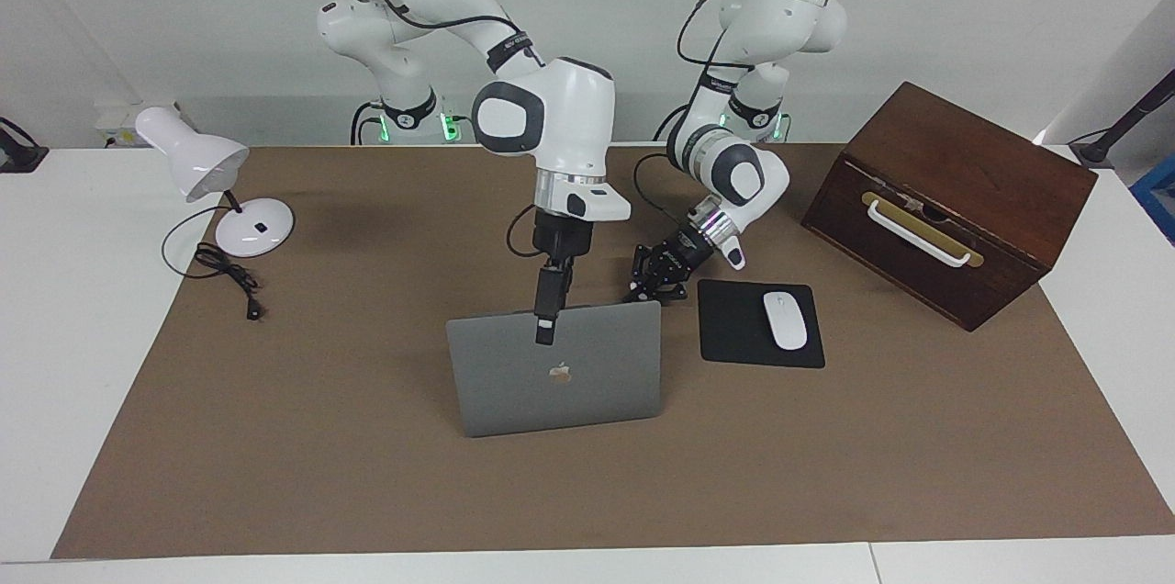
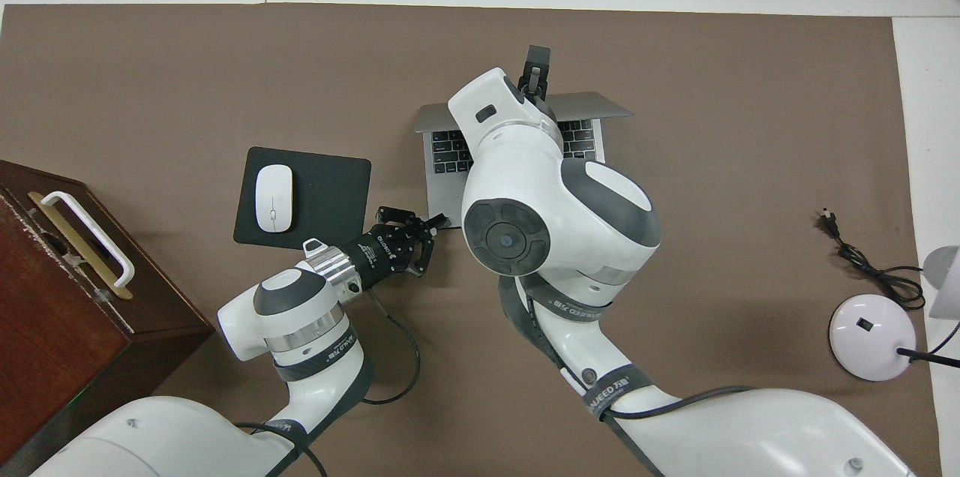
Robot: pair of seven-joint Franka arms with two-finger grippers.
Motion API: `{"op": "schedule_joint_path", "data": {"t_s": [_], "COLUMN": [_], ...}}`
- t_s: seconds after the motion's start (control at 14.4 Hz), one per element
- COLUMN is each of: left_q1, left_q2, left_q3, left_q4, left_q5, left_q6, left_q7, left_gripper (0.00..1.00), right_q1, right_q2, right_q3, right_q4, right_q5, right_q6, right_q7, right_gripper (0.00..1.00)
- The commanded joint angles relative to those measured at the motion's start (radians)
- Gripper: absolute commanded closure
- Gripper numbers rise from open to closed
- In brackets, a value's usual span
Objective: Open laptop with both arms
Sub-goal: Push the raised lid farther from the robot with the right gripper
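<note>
I find the laptop (image 1: 558, 377) already standing open, lid upright under my right gripper (image 1: 545, 327), which is open at its top edge, while my left gripper (image 1: 657, 283) is at the base corner, its hold unclear; little remains.

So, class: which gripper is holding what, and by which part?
The right gripper holds nothing, open at the laptop lid's top edge; the left gripper is at the base's corner, its hold unclear.
</note>
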Motion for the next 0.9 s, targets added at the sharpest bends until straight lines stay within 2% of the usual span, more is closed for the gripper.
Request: {"op": "schedule_joint_path", "data": {"t_s": [0.0, 0.83], "left_q1": [0.012, 0.012], "left_q2": [0.035, 0.033], "left_q3": [0.002, 0.004], "left_q4": [0.007, 0.005], "left_q5": [-0.022, -0.020], "left_q6": [0.010, 0.005], "left_q7": [0.030, 0.029], "left_gripper": [1.00, 1.00], "right_q1": [-0.022, -0.041], "right_q2": [0.037, 0.101], "right_q3": [0.008, 0.009], "right_q4": [0.066, 0.181], "right_q5": [-0.034, -0.026], "right_q6": [0.002, -0.003], "right_q7": [-0.026, -0.095], "right_gripper": [0.00, 0.00]}}
